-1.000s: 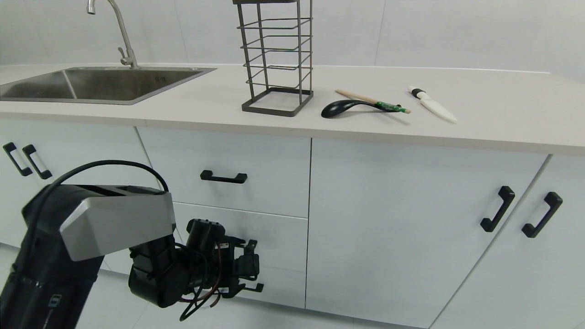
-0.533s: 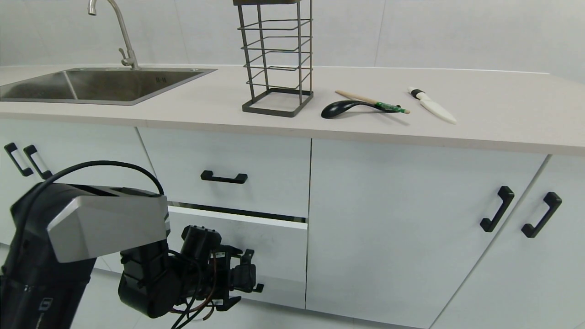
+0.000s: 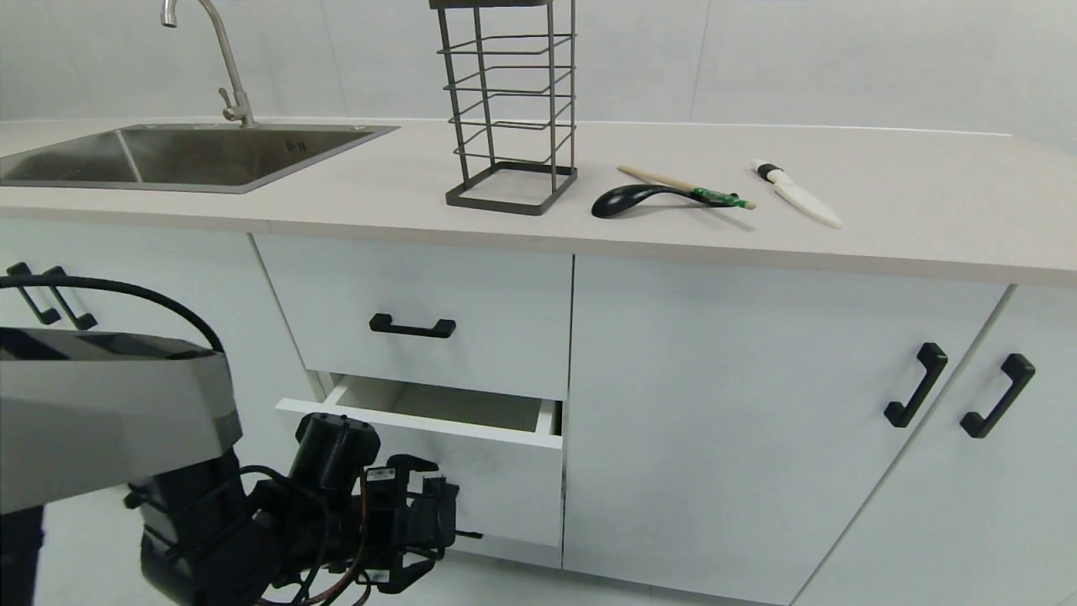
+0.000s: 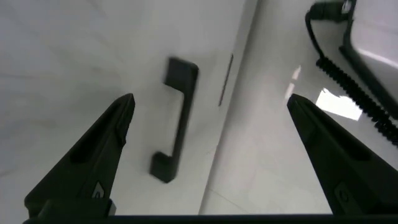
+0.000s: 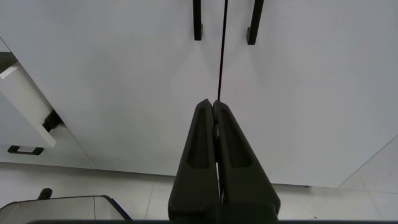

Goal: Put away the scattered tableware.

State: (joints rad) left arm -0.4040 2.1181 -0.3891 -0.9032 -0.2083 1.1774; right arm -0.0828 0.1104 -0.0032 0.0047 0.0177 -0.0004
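On the counter lie a black spoon (image 3: 627,199), a wooden stick with a green band (image 3: 686,186) resting across it, and a white knife with a black collar (image 3: 798,194). Below the counter, the lower drawer (image 3: 505,480) stands partly pulled out, its white inside showing. My left gripper (image 3: 450,526) sits low against the drawer's front, hiding its handle. In the left wrist view this gripper (image 4: 211,109) is open, with a black handle (image 4: 177,118) on a white front beyond its fingers. My right gripper (image 5: 216,109) is shut and empty, facing white cabinet doors (image 5: 298,93).
A dark wire rack (image 3: 511,105) stands on the counter left of the utensils. The steel sink (image 3: 181,156) with its tap (image 3: 220,59) is at the far left. The upper drawer (image 3: 412,326) is closed. Two black door handles (image 3: 959,391) are at the right.
The lower drawer has slid out from closed to partly open. My left arm has drawn back and slightly up toward the left along with it.
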